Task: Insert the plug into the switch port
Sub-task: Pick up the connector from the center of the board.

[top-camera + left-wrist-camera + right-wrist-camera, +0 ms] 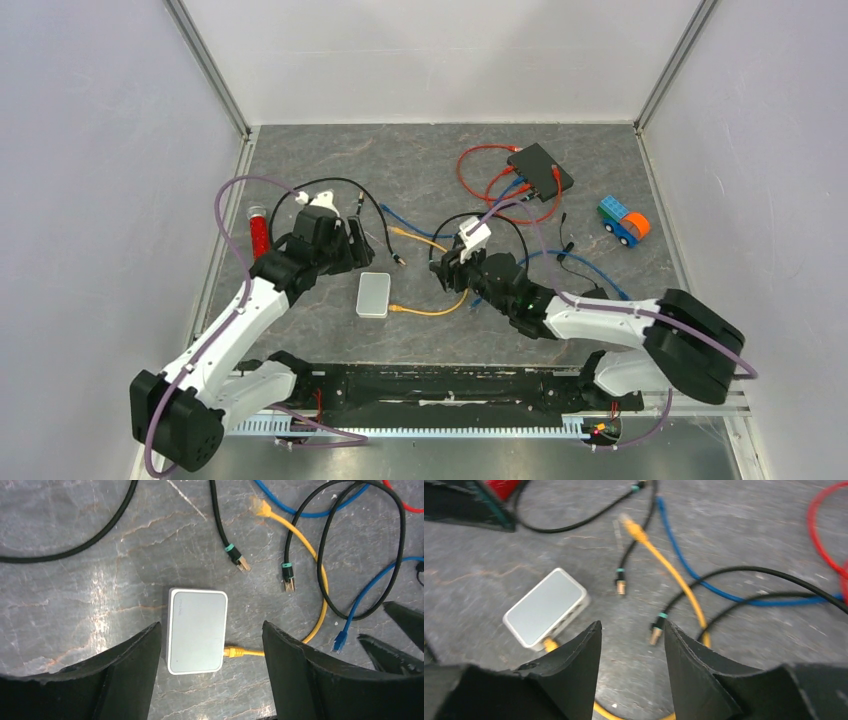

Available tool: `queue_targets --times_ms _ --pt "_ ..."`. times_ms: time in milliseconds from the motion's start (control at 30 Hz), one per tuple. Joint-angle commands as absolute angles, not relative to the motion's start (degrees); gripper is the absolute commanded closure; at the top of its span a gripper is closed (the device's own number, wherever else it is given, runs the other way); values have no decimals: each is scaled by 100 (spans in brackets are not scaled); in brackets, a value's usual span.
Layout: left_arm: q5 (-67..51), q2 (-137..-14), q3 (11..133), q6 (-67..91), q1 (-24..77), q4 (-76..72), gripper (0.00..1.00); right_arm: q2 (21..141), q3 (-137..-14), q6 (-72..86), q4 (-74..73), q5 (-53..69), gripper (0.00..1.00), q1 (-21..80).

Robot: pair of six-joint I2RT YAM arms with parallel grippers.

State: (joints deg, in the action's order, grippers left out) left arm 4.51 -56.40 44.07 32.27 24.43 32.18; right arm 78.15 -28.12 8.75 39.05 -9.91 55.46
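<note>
The small white switch [373, 295] lies flat on the grey table. A yellow plug [234, 653] sits against the switch's [196, 630] right side, and its yellow cable [430, 312] curves away to the right. The cable's other yellow plug [261, 508] lies loose farther back. My left gripper [210, 627] hovers above the switch, open and empty. My right gripper [631, 630] is open and empty, just right of the switch [546, 607], with the yellow plug [550, 643] at its left finger. In the top view the left gripper [352, 245] and right gripper [448, 270] flank the switch.
Two black cables with gold plugs [243, 565] [289, 582] and a blue cable [350, 620] lie right of the switch. A black switch [540, 170] with red and blue cables stands at the back right. A toy truck [624, 222] is far right, a red cylinder [259, 232] far left.
</note>
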Motion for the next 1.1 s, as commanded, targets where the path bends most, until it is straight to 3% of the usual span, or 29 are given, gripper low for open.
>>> queue_targets --times_ms 0,267,600,900,1067 --pt "434 -6067 4842 2772 2385 3092 22 7181 -3277 1333 1597 -2757 49 5531" --pt "-412 -7917 5299 3322 2318 2238 44 6145 -2742 1147 1628 -2732 55 5520" --pt "-368 -9695 5917 3483 2318 1892 49 5587 -2376 1030 1876 -2523 56 5520" --pt "-175 -10485 6195 3462 2322 2020 51 5551 -2089 1066 2223 -2287 57 5524" --pt "-329 -10651 6239 3379 2335 2149 66 5777 -2192 1021 2315 -2188 57 5520"
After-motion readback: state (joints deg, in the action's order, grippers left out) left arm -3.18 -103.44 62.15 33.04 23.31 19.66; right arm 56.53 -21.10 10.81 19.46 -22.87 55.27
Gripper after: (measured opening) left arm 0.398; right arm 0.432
